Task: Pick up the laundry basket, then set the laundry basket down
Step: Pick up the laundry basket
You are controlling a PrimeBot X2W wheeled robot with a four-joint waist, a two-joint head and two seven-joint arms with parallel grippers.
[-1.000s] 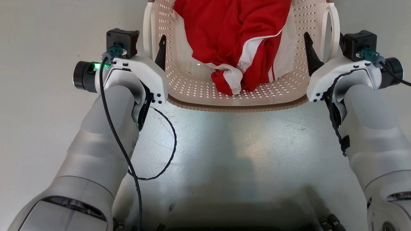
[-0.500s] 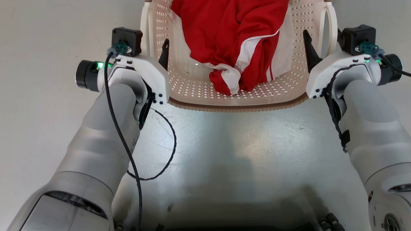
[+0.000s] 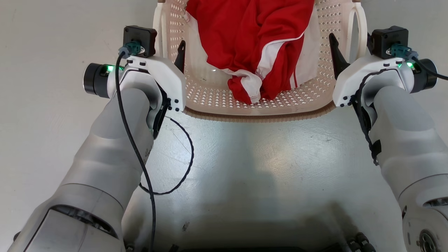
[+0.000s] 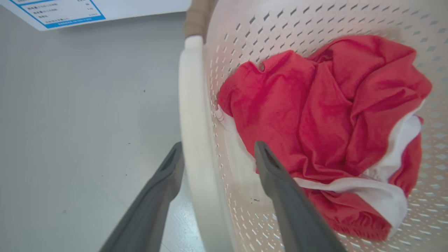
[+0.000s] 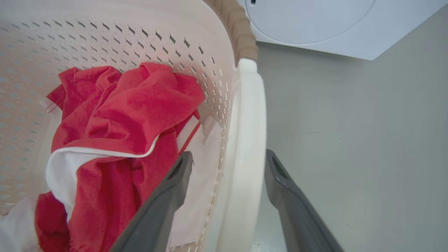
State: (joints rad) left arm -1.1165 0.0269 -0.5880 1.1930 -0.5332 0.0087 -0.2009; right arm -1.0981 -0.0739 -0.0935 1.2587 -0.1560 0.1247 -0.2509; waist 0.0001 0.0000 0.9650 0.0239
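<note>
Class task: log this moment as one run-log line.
phase: pre-grasp | left gripper: open, straddling left handle | right gripper: open, straddling right handle | laundry basket: holds red-and-white garment

I had the pale grey left arm [image 3: 115,150] and pale grey right arm [image 3: 402,136] both stretched fwd, approx parallel. The white moulded wrist housings [image 3: 155,75] sat level w/ each other, green LEDs lit. The left gripper [image 4: 218,148], w/ two long dark grey fingers, was spread wide. The matching right gripper [image 5: 229,157] was parted likewise.
</note>
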